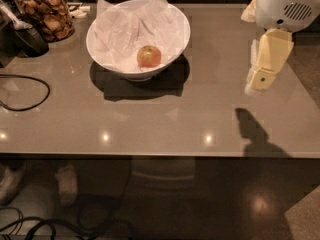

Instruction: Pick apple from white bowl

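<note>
my gripper [261,76] hangs over the right edge of the table [150,126], well apart from the bowl [184,36]. i cannot tell whether it is open or closed. the apple [149,56] sits low in the bowl on crumpled paper, near the table's far edge, left of centre. to do this well, i'd say i should travel left above the rim, line up directly over the apple, then drop straight down so i don't clip the rim or snag the paper.
</note>
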You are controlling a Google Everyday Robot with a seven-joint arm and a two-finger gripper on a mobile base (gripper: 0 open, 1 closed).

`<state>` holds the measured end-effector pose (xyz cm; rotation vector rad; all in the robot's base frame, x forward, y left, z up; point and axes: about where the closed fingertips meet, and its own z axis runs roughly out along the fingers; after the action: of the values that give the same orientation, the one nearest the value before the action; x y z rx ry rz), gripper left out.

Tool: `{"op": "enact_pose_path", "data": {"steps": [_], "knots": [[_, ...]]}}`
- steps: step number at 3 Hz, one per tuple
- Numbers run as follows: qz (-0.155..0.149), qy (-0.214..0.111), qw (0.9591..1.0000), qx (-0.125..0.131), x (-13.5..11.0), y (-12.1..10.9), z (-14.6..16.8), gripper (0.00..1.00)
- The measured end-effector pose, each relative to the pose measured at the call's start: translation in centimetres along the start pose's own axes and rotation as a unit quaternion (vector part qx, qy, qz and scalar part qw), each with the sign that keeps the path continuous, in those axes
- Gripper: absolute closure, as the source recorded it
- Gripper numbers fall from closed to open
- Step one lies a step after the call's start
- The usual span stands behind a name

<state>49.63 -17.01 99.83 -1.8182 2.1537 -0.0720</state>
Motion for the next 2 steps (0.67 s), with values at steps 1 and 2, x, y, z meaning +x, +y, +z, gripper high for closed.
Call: {"op": "enact_pose_path", "data": {"steps": [1,2], "knots": [[0.006,-0.009,0.9999,0.007,0.0,-0.3,0.2,0.00],[0.008,-0.029,0.9995,0.013,-1.4,-1.6,0.4,0.00]]}}
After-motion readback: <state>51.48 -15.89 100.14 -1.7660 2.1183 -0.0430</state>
